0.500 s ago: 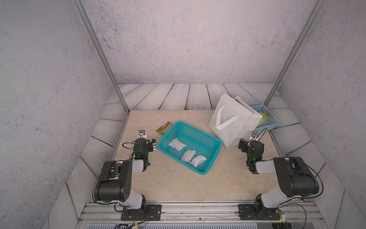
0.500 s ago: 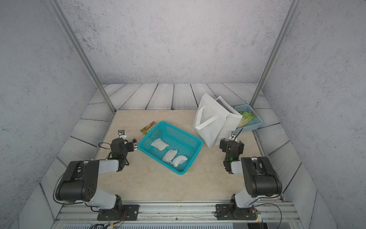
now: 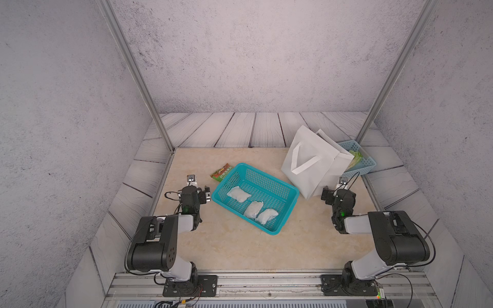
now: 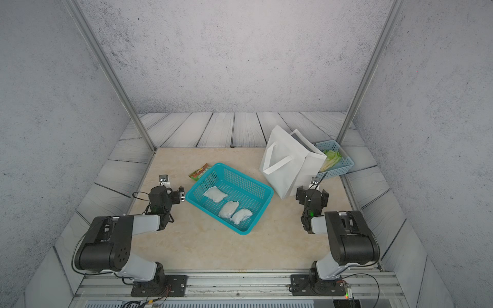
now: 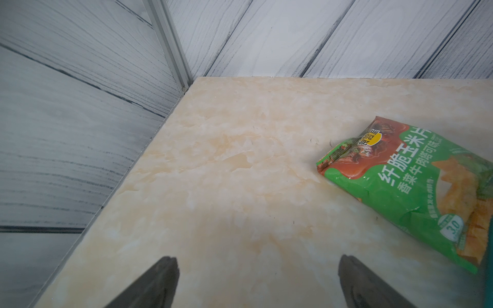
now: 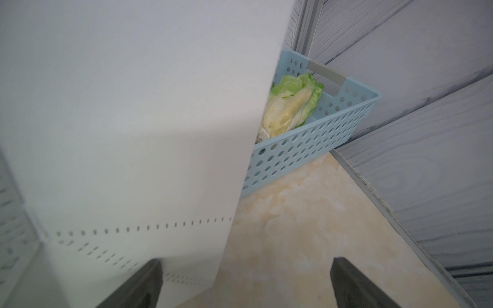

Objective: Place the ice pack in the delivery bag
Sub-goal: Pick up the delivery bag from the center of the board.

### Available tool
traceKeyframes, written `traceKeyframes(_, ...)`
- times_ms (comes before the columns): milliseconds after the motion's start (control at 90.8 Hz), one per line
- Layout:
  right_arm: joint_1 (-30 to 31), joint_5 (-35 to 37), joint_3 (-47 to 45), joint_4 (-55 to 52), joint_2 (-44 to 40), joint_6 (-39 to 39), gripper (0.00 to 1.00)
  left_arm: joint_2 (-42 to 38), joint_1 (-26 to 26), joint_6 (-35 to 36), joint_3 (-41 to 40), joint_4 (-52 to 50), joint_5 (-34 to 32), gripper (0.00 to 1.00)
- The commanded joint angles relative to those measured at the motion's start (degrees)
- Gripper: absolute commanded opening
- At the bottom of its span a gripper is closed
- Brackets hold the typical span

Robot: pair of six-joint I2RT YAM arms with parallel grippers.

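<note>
Ice packs, three white ones, lie in the teal basket (image 3: 264,181) in the middle of the table (image 3: 240,245): the first ice pack (image 3: 238,194) is alone in the left half, the second ice pack (image 3: 253,208) and the third ice pack (image 3: 267,215) touch each other near the front corner. None of them is in the delivery bag (image 3: 309,170). This white bag stands at the far right of the table with its mouth open upward, leaning a little, between the teal basket and the pale blue basket (image 3: 365,162). The pale blue basket is in the far right corner, just behind the bag, and holds a lettuce (image 6: 290,106).

A green snack packet (image 5: 416,192) lies flat on the table, just beside the far left corner of the teal basket.

The left gripper (image 5: 257,269) is low over bare table, near the left side of the teal basket; its fingers are spread wide and hold nothing. The right gripper (image 6: 246,264) is at the front corner of the bag, fingers also spread wide and empty. One finger seems very close to the bag wall, but I cannot tell if it touches.
</note>
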Motion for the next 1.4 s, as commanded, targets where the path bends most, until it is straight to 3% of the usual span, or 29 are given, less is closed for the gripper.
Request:
traceKeyframes(0, 0.3, 0.9, 1.0, 1.2, 0.7, -0.5, 0.99, 0.5, 0.6, 0.4, 1.0, 0.8, 0.3, 1.0)
traceKeyframes(110, 0.2, -0.7, 0.2, 2.4, 0.4, -0.8, 0.99, 0.3, 0.6, 0.6, 0.7, 1.1, 0.7, 1.0)
traceKeyframes(165, 0.5, -3.6, -3.2, 7.7, -1.1, -2.5, 0.99, -1.0, 0.5, 3.1, -1.8, 4.2, 4.8, 1.0)
traceKeyframes(231, 2.9, 5.7, -6.5, 8.4, -9.9, -2.5, 0.99, -6.8, -1.1, 4.1, -3.7, 5.1, 3.7, 1.0)
traceKeyframes(264, 3.7, 7.9, -6.8, 3.6, -17.9, -2.9, 0.99, -15.2, -2.2, 3.0, -2.9, -0.1, 0.0, 1.0)
traceKeyframes(319, 3.8, 5.4, -3.3, -16.9, -33.1, -3.5, 0.99, -27.8, -2.5, 0.3, 0.6, -18.4, -2.1, 1.0)
traceKeyframes(396, 3.6, 0.4, 4.7, -39.9, -46.6, 2.1, 0.99, -39.7, -2.5, -2.9, 3.6, -28.2, -0.7, 1.0)
traceKeyframes(484, 3.5, -3.8, 9.5, -47.8, -54.4, 13.8, 0.99, -49.8, -2.6, -16.3, 4.3, -34.6, -1.7, 1.0)
traceKeyframes(561, 3.6, -14.5, 12.3, -45.8, -57.0, 17.5, 0.99, -52.2, -2.5, -27.0, 3.4, -30.5, 0.9, 1.0)
traceKeyframes(616, 3.6, -18.9, 16.8, -45.3, -55.9, 18.1, 0.99, -50.4, -2.6, -33.2, 5.6, -28.4, 5.4, 1.0)
traceKeyframes(694, 3.5, -21.9, 27.0, -53.4, -49.6, 17.2, 0.99, -43.5, -2.6, -36.2, 13.8, -27.8, 12.5, 1.0)
traceKeyframes(859, 3.5, -25.5, 58.9, -79.2, -28.7, 10.2, 0.99, -23.2, -3.1, -35.5, 47.6, -49.1, 26.3, 1.0)
traceKeyframes(991, 3.1, -27.3, 77.1, -95.6, -14.4, 4.6, 0.99, -15.6, -9.7, -32.0, 60.4, -62.1, 25.0, 1.0)
traceKeyframes(1057, 2.9, -27.9, 83.5, -102.1, -9.1, 2.5, 0.96, -14.9, -15.2, -29.7, 61.1, -63.9, 21.8, 1.0)
traceKeyframes(1123, 2.9, -28.1, 86.5, -105.4, -5.9, 0.7, 0.93, -14.6, -18.2, -32.4, 58.6, -61.9, 22.0, 1.0)
traceKeyframes(1387, 2.5, -29.0, 85.4, -106.7, -0.3, -2.0, 0.83, -14.4, -23.2, -38.9, 48.9, -59.1, 23.6, 1.0)
